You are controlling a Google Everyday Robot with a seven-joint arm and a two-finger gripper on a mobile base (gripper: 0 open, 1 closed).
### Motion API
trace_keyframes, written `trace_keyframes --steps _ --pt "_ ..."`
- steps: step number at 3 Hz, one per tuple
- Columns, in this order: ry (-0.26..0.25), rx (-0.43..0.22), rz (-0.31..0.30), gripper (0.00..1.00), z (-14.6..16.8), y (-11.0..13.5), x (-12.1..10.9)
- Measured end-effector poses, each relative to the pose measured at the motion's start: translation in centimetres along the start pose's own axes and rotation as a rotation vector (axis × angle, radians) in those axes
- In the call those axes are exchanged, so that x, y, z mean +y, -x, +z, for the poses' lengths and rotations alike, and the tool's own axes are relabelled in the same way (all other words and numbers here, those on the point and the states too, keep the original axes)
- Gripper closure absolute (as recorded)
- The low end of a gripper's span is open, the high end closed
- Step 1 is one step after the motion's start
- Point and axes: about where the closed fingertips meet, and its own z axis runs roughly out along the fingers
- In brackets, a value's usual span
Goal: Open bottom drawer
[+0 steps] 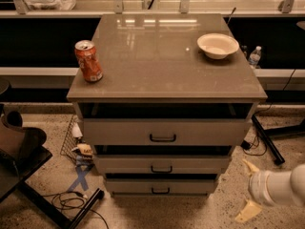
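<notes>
The grey cabinet has three drawers. The bottom drawer (161, 185) is the lowest and slimmest front, with a small black bar handle (160, 191), and sits pushed in. My gripper (249, 189) is at the lower right, just right of the cabinet and level with the bottom drawer. Its two pale fingertips (248, 212) point left and stand apart, open and empty. It is apart from the drawer front and the handle.
An orange soda can (88, 61) and a white bowl (218, 45) stand on the cabinet top (162, 66). A black stand and cables (71, 204) lie on the floor at left. A water bottle (255, 57) and a black bar (268, 140) are at right.
</notes>
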Motion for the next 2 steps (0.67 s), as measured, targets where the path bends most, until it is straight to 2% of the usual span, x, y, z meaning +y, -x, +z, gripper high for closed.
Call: trace_keyframes --steps 1,2 --pt "-0.073 -0.009 -0.07 0.0 2.9 -2.5 2.7" --pt "-0.147 -0.009 -0.118 0.0 5.7 -3.7 4.5"
